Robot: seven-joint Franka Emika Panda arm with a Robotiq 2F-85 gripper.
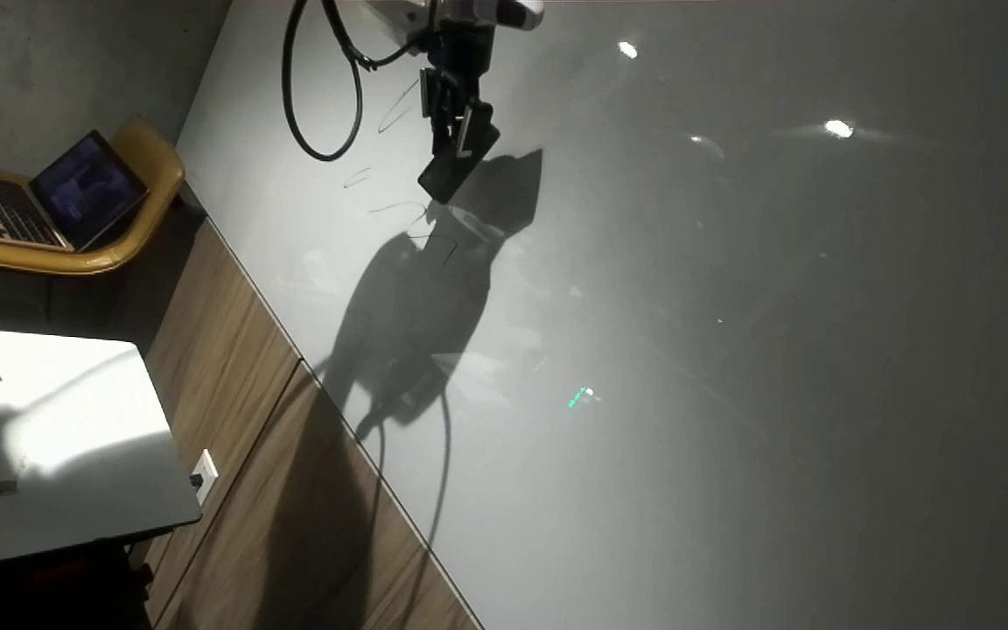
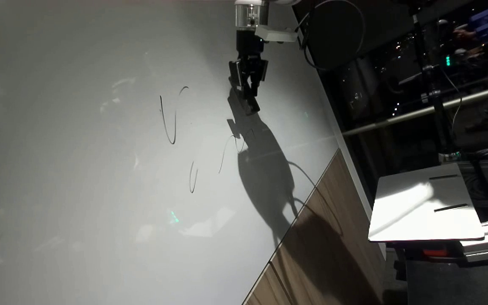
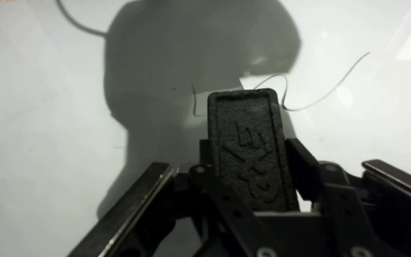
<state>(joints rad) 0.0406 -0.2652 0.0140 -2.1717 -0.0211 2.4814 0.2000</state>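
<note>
Black block (image 3: 250,150), raised lettering facing the wrist camera, held out over the white board (image 3: 41,160). Claw (image 3: 252,157) clenched on it: fingertips (image 3: 300,164) against both long sides, far end jutting past them. Looks tilted in both exterior views; cannot tell whether it touches the board. Underside hidden.

Just past the far end, a thin curved line (image 3: 307,107); to one side a short stroke (image 3: 194,101), at least partly in the arm's shadow (image 3: 177,53). Farther off, a U-shaped stroke (image 2: 173,142) and a smaller loop (image 2: 192,192).

Handling, my judgement: keep the squeeze even; a loose hold would likely let the block swivel. Level it so the hidden face meets the board flat, not edge first. Light, steady pressure, slow travel. Shadow masks faint lines, so check from an exterior view. Mind slack in the cable (image 1: 326,158).

Beyond: wood panel (image 1: 233,341), laptop (image 1: 88,192) on a chair (image 1: 160,166).
</note>
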